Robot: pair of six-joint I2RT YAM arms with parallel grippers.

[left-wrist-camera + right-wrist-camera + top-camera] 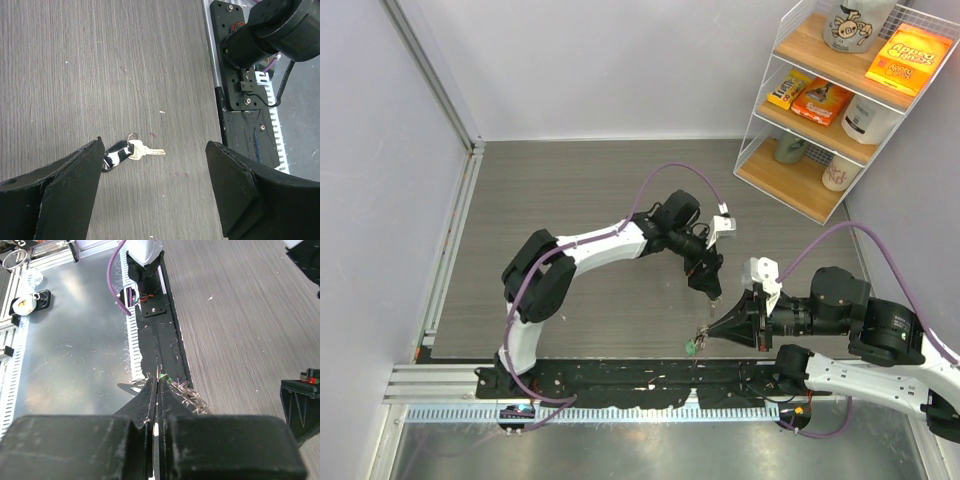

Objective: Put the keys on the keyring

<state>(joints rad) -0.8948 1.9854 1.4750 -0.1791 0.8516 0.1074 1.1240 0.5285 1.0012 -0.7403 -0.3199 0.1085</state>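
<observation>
Right tool (158,381) pinches keyring (192,396); left tool (155,144) gapes above key (143,150).

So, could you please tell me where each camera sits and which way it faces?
Top external: above and behind the robot, looking down at the table; both arms show.
Left wrist: looks down at a key; open left gripper frames it.
Right wrist: looks along the near rail; right gripper shut on the keyring.
Shared: top and right wrist show the keyring.
</observation>
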